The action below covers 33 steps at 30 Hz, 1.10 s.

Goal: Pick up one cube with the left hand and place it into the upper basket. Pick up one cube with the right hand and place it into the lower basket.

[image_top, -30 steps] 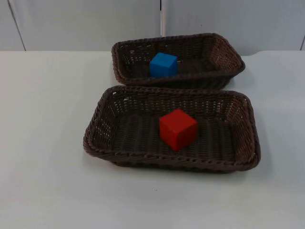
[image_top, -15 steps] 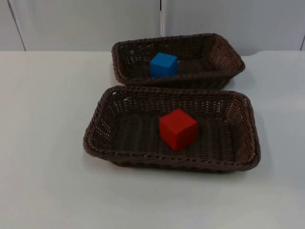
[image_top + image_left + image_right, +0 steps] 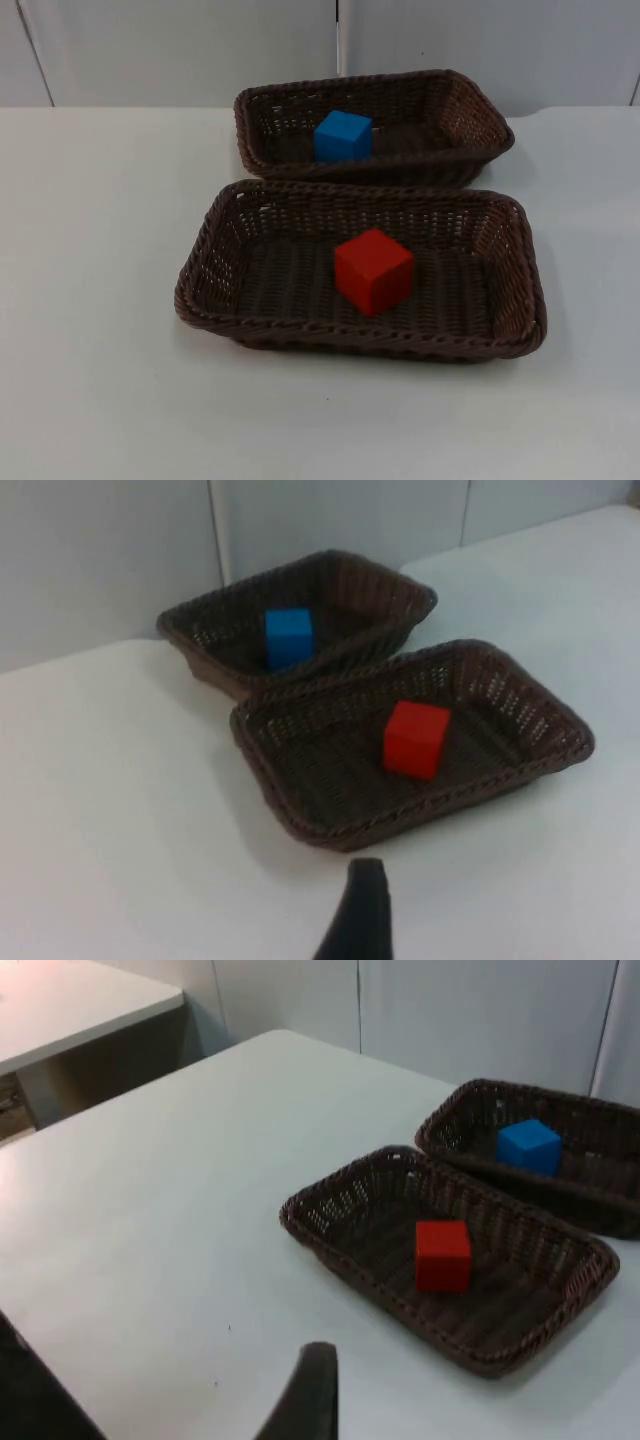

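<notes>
blue cube (image 3: 343,136) in upper basket (image 3: 480,112), red cube (image 3: 373,271) in lower basket (image 3: 215,250).

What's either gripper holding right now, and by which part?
Nothing is held. The red cube lies in the lower brown wicker basket, the blue cube in the upper brown wicker basket, both clear of the grippers.

The white surface (image 3: 100,300) lies matte ahead of the left hand (image 3: 360,915) and the right hand (image 3: 312,1390). At its far edge, well ahead of both, it meets the grey partition wall (image 3: 180,50), whose panels are split by upright seams; one pale seam strip (image 3: 340,40) stands out. Just ahead of the right hand a small dark speck (image 3: 228,1328) marks the surface. Far beyond that hand, across a gap from the surface, stands a second white table top (image 3: 70,1000).
</notes>
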Each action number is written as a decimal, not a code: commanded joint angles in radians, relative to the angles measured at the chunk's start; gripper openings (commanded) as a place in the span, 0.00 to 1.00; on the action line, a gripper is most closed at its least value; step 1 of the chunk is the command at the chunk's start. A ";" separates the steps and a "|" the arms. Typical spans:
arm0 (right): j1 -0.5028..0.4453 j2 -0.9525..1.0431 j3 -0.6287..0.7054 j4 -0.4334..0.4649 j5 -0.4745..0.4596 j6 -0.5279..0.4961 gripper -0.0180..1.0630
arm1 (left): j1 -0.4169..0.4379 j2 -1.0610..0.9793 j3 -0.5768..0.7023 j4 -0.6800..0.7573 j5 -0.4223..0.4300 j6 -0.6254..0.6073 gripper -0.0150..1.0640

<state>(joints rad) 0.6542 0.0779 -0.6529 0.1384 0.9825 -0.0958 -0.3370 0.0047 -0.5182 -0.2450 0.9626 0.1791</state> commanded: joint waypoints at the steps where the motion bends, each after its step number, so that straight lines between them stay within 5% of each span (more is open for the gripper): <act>1: -0.003 -0.037 -0.001 -0.005 0.053 0.001 0.77 | 0.001 -0.005 -0.006 0.041 0.022 -0.032 0.68; 15: -0.003 -0.078 -0.001 -0.030 0.146 0.034 0.77 | 0.001 -0.005 -0.006 0.245 0.160 -0.208 0.68; 33: -0.003 -0.078 -0.001 -0.090 0.191 0.039 0.77 | 0.001 -0.005 0.016 0.223 0.127 -0.158 0.68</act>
<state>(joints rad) 0.6542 0.0013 -0.6529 0.0563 1.1652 -0.0472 -0.3370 0.0047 -0.5076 -0.0085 1.1002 0.0135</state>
